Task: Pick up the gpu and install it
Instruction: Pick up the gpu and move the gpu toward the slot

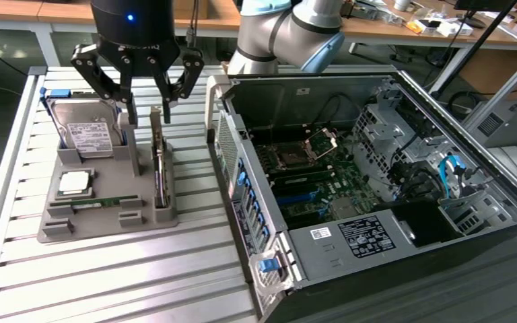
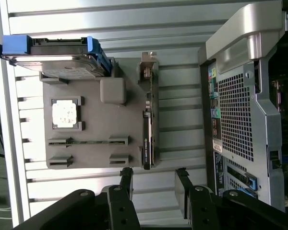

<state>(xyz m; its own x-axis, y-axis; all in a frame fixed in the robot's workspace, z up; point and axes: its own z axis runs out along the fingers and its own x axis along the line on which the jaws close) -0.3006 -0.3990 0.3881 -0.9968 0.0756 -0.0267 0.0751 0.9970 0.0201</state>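
Observation:
The gpu [image 1: 158,158] is a thin dark card with a silver bracket. It stands on its long edge in a slot along the side of the grey holder tray [image 1: 106,219] nearest the computer case. In the wrist view the gpu [image 2: 149,129] runs lengthwise in line with the gap between my fingers. My gripper [image 1: 146,104] hangs above the far end of the tray, over the card's bracket end, open and holding nothing. In the wrist view the gripper [image 2: 153,177] shows both black fingers spread apart, clear of the card.
On the tray [image 2: 96,139] also sit a silver hard drive [image 1: 88,131] in blue rails, a square processor [image 1: 73,182] and a slim green memory stick [image 1: 97,200]. The open computer case [image 1: 366,175] lies on the exterior view's right, motherboard [image 1: 322,182] exposed. All rest on a slatted aluminium table [image 1: 106,282].

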